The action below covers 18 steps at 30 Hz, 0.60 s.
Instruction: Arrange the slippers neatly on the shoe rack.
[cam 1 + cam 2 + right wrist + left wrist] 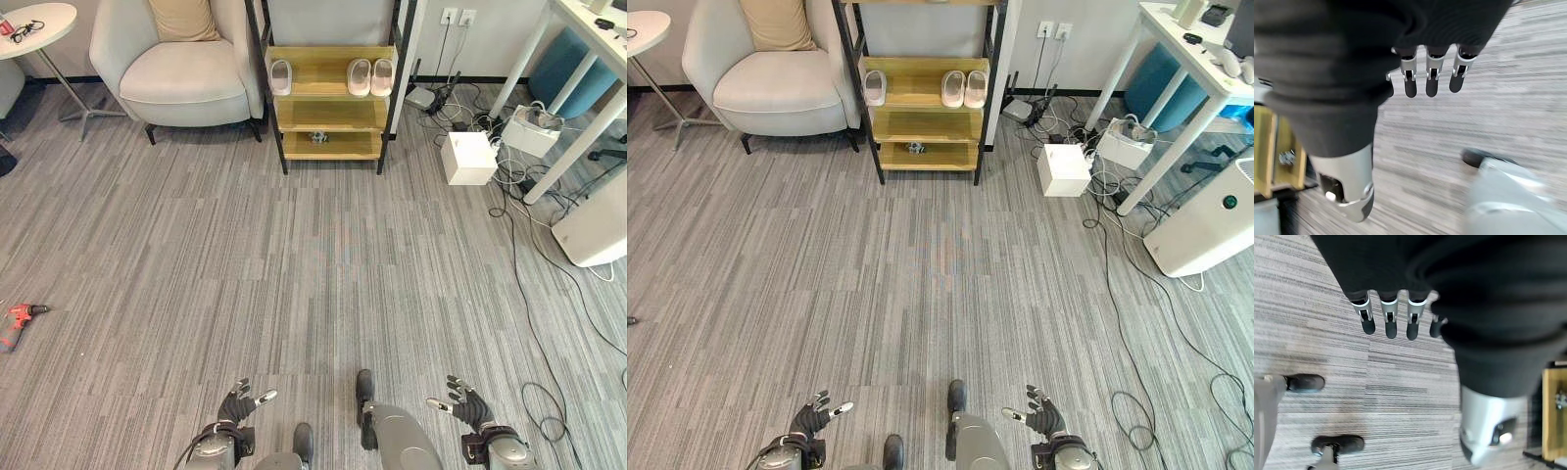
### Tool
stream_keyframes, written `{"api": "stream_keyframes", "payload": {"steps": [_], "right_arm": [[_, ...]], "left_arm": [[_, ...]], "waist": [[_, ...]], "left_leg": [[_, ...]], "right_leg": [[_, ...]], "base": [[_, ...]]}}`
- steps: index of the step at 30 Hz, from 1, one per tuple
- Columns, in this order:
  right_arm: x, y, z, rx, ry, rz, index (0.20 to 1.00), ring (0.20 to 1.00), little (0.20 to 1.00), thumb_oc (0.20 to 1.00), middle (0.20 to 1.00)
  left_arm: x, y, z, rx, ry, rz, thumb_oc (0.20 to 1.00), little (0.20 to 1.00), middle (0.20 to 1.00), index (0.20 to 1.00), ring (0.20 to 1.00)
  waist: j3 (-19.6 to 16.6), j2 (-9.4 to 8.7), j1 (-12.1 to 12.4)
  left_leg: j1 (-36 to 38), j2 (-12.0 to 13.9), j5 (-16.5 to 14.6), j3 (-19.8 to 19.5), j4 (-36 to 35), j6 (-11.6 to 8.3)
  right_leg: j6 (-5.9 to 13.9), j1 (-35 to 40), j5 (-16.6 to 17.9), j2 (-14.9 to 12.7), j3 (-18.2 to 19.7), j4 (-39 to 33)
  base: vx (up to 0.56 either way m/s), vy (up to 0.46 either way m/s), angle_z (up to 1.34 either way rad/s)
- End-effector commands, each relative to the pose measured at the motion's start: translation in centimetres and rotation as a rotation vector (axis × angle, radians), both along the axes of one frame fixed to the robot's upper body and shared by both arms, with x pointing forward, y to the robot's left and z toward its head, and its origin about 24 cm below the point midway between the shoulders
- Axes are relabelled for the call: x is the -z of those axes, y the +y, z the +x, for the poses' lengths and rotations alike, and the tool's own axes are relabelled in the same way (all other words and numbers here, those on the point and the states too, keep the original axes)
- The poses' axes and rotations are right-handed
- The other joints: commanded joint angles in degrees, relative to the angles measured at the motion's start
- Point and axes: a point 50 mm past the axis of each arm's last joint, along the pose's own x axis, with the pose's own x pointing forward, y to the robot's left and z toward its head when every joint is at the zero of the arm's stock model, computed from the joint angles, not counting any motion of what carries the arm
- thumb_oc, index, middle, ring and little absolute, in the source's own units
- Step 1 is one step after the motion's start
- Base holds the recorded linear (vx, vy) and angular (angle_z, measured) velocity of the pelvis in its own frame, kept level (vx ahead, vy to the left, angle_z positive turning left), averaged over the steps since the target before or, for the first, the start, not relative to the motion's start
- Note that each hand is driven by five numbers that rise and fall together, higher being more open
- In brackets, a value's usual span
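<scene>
Location: we found three pale pink-and-white soft slippers on the third shelf from the bottom of the wooden shoe rack with black metal uprights (330, 114), well away from the robot across the grey striped carpet floor (294, 274).
Single slipper (280, 76): it lay alone toward the shelf's left.
Pair (370, 76): two lay side by side, touching or nearly so, toward the right.
Orientation: we saw each long axis running front to back; which end was the toe we could not tell.
Handling: we judged them light, pliable, not fragile; best taken across the middle.
Left hand (238, 403): fingers spread and relaxed, holding nothing.
Right hand (464, 401): likewise spread, holding nothing.
</scene>
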Motion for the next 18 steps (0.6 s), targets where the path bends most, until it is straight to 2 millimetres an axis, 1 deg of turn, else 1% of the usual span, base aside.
{"api": "stream_keyframes", "payload": {"steps": [1, 2, 3, 4, 5, 6, 7, 8, 9, 10, 11, 12, 13, 14, 15, 16, 17, 18], "right_arm": [[-1.8, -2.0, 1.2, 0.023, -0.097, -0.026, 1.0, 1.0, 1.0, 1.0, 1.0], [-1.8, -2.1, 1.2, 0.023, -0.098, -0.026, 1.0, 1.0, 1.0, 1.0, 1.0], [-1.8, -2.2, 1.2, 0.029, -0.097, -0.031, 1.0, 1.0, 1.0, 1.0, 1.0], [-1.8, -2.2, 1.2, 0.029, -0.097, -0.031, 1.0, 1.0, 1.0, 1.0, 1.0], [-1.8, -2.2, 1.3, 0.025, -0.098, -0.032, 1.0, 1.0, 1.0, 1.0, 1.0], [-1.9, -2.1, 1.4, 0.018, -0.102, -0.035, 1.0, 1.0, 1.0, 1.0, 1.0], [-1.9, -1.9, 1.4, 0.008, -0.101, -0.04, 1.0, 1.0, 1.0, 1.0, 1.0], [-1.9, -1.7, 1.5, -0.004, -0.103, -0.042, 1.0, 1.0, 1.0, 1.0, 1.0], [-1.9, -1.5, 1.5, -0.013, -0.106, -0.043, 1.0, 1.0, 1.0, 1.0, 1.0], [-1.9, -1.4, 1.6, -0.018, -0.109, -0.045, 1.0, 1.0, 1.0, 1.0, 1.0], [-1.9, -1.2, 1.8, -0.019, -0.11, -0.043, 1.0, 1.0, 1.0, 1.0, 1.0], [-2.0, -0.9, 2.0, -0.028, -0.115, -0.039, 1.0, 1.0, 1.0, 1.0, 1.0], [-2.0, -0.4, 2.3, -0.048, -0.123, -0.023, 1.0, 1.0, 1.0, 1.0, 1.0], [-2.0, 0.2, 2.4, -0.062, -0.129, -0.009, 1.0, 1.0, 1.0, 1.0, 1.0], [-2.0, 0.6, 2.6, -0.077, -0.131, -0.002, 1.0, 1.0, 1.0, 1.0, 1.0], [-1.9, 1.3, 2.4, -0.082, -0.136, 0.031, 1.0, 1.0, 1.0, 1.0, 1.0], [-1.9, 1.3, 2.4, -0.082, -0.136, 0.031, 1.0, 1.0, 1.0, 1.0, 1.0], [-1.8, 1.7, 2.3, -0.101, -0.13, 0.042, 1.0, 1.0, 1.0, 1.0, 1.0]], "left_arm": [[-1.5, -0.3, 3.0, 0.006, -0.115, -0.015, 1.0, 1.0, 1.0, 1.0, 1.0], [-1.5, -0.3, 3.0, 0.006, -0.116, -0.016, 1.0, 1.0, 1.0, 1.0, 1.0], [-1.4, -0.2, 2.9, 0.009, -0.108, -0.012, 1.0, 1.0, 1.0, 1.0, 1.0], [-1.4, -0.2, 2.9, 0.009, -0.108, -0.012, 1.0, 1.0, 1.0, 1.0, 1.0], [-1.2, -0.1, 2.7, 0.01, -0.098, -0.006, 1.0, 1.0, 1.0, 1.0, 1.0], [-1.1, 0.0, 2.4, 0.007, -0.091, -0.003, 1.0, 1.0, 1.0, 1.0, 1.0], [-1.1, 0.1, 2.3, 0.009, -0.086, 0.001, 1.0, 1.0, 1.0, 1.0, 1.0], [-1.0, 0.0, 2.1, 0.012, -0.079, 0.003, 1.0, 1.0, 1.0, 1.0, 1.0], [-0.9, 0.1, 1.8, 0.013, -0.069, 0.011, 1.0, 1.0, 1.0, 1.0, 1.0], [-0.8, 0.2, 1.8, 0.019, -0.064, 0.017, 1.0, 1.0, 1.0, 1.0, 1.0], [-0.8, 0.3, 1.8, 0.015, -0.06, 0.022, 1.0, 1.0, 1.0, 1.0, 1.0], [-0.7, 0.5, 1.6, 0.008, -0.048, 0.027, 1.0, 1.0, 1.0, 1.0, 1.0], [-0.5, 0.8, 1.1, -0.017, -0.037, 0.027, 1.0, 1.0, 1.0, 1.0, 1.0], [-0.3, 0.7, 0.8, -0.02, -0.022, 0.027, 1.0, 1.0, 1.0, 1.0, 1.0], [-0.2, 0.8, 0.6, -0.021, -0.011, 0.029, 1.0, 1.0, 1.0, 1.0, 1.0], [-0.1, 0.8, 0.4, -0.024, -0.006, 0.029, 1.0, 1.0, 1.0, 1.0, 1.0], [-0.1, 0.8, 0.4, -0.024, -0.006, 0.03, 1.0, 1.0, 1.0, 1.0, 1.0], [-0.1, 0.9, 0.4, -0.017, -0.007, 0.03, 1.0, 1.0, 1.0, 1.0, 1.0]], "waist": [[2.32, -0.9, 0.31], [2.44, -0.8, 0.37], [2.52, -1.6, 1.0], [2.69, -1.46, 1.12], [2.48, -2.03, 2.08], [2.43, -1.97, 2.65], [2.29, -1.56, 3.25], [2.09, -1.1, 3.64], [1.71, -0.55, 3.99], [1.42, -0.41, 4.41], [1.07, -0.16, 4.75], [0.65, -0.09, 4.89], [-0.36, -0.02, 5.08], [-1.0, -0.1, 4.97], [-1.92, -0.55, 5.24], [-3.06, -1.21, 4.99], [-3.1, -1.26, 5.03], [-3.11, -1.68, 5.0]], "left_leg": [[-2.6, -1.73, 7.13, 1.52, 11.41, -1.26], [-2.58, -1.62, 6.91, 1.55, 11.68, -1.26], [-6.06, -1.92, 5.96, 2.2, 10.15, -0.56], [-5.97, -1.76, 5.59, 2.25, 10.51, -0.55], [-10.0, -1.67, 4.6, 2.97, 7.11, 0.12], [-10.85, -1.75, 4.36, 3.39, 3.41, 0.36], [-11.64, -1.37, 6.08, 3.49, -1.44, 0.29], [-11.82, -0.66, 8.46, 3.45, -5.81, 0.0], [-13.4, 0.7, 11.44, 4.51, -11.64, -0.47], [-14.06, 1.08, 12.48, 5.65, -15.32, -0.62], [-14.3, 1.15, 13.41, 6.27, -16.92, -0.67], [-14.17, 1.34, 14.37, 7.34, -17.11, -0.81], [-12.46, 1.56, 14.48, 7.92, -17.66, -0.51], [-12.43, 1.43, 15.52, 8.27, -17.08, -0.37], [-12.55, 0.54, 14.7, 8.22, -15.81, 0.34], [-11.8, -0.21, 13.22, 9.24, -14.39, 1.2], [-11.83, -0.24, 13.17, 9.3, -14.34, 1.21], [-10.57, -0.93, 11.42, 9.51, -13.68, 2.45]], "right_leg": [[2.34, 1.91, -7.75, -0.21, 3.35, 4.27], [2.33, 2.0, -7.81, -0.1, 3.37, 4.32], [2.45, 3.49, -8.11, -0.85, 3.72, 3.37], [2.45, 3.69, -8.24, -0.7, 3.77, 3.42], [2.69, 5.98, -8.95, -1.05, 4.43, 1.99], [2.92, 7.41, -9.49, -0.89, 4.9, 1.12], [3.19, 8.9, -9.9, -0.46, 5.31, 0.38], [3.32, 10.37, -10.41, 0.09, 5.58, -0.28], [3.61, 12.08, -11.14, 0.49, 6.04, -1.45], [3.88, 13.75, -11.48, 0.52, 6.42, -2.36], [4.04, 14.96, -11.63, 0.78, 7.06, -2.91], [4.15, 16.11, -11.88, 0.96, 7.66, -3.35], [4.54, 17.68, -12.62, 0.82, 8.25, -3.55], [5.02, 18.36, -12.76, 0.04, 7.58, -3.53], [5.66, 18.47, -12.76, -0.94, 8.32, -2.91], [7.04, 17.83, -12.51, -2.35, 8.8, 0.32], [7.06, 17.78, -12.58, -2.4, 8.84, 0.4], [8.3, 15.09, -10.46, -3.49, 9.33, 7.74]], "base": [[0.16, -0.088, -0.13], [0.28, -0.128, -0.19], [0.12, -0.035, -0.23], [0.33, -0.058, 0.06], [0.33, -0.004, 0.2], [0.44, 0.014, 0.16], [0.37, 0.061, -0.18], [0.42, 0.087, -0.34], [0.45, 0.092, -0.36], [0.45, 0.1, -0.18], [0.41, 0.109, -0.05], [0.44, 0.153, -0.22], [0.45, 0.189, -0.33], [0.47, 0.212, -0.52], [0.59, 0.282, -0.59], [0.45, 0.214, -0.53], [0.49, 0.256, -0.37], [0.2, 0.118, -0.13]]}}
